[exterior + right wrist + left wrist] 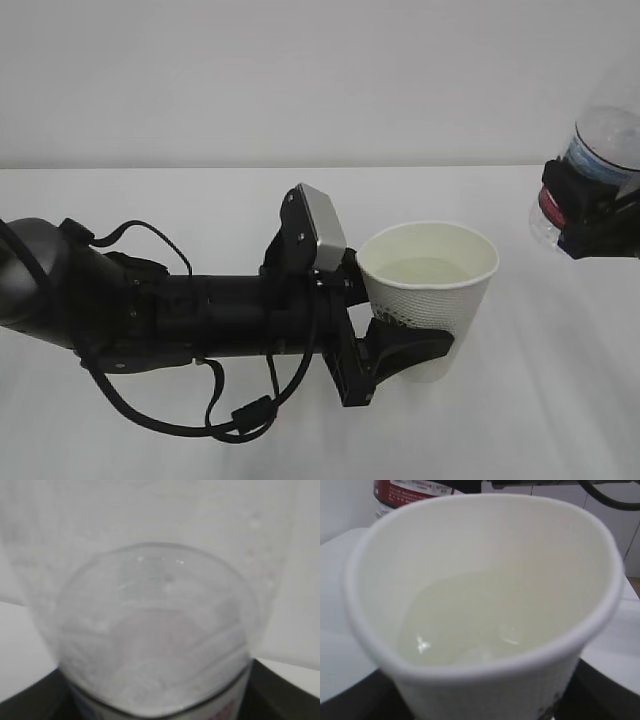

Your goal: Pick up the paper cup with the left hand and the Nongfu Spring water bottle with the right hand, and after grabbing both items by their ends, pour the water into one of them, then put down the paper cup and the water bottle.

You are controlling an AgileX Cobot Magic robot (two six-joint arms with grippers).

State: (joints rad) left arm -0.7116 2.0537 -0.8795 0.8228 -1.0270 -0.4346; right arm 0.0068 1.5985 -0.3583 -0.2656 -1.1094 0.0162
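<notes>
There's water in the paper cup now, a shallow pool sitting level in the cream interior, so I'd say the pour is done and we're at the setting-down stage. The cup is upright above the white desk, carried near its base by the left end effector, jaws spread fairly wide and closed around the cup's lower wall. Off at the right edge, well apart from the cup, the Nongfu Spring water bottle is clamped in the right end effector, jaws set wide around its body; the red label shows just at the clamp, and the bottle looks tilted rather than plumb. Whether any water is left inside it I can't tell. Next, I reckon: stand the bottle upright and release it, then lower the cup straight and level onto the desk, open the jaws only when it rests.
</notes>
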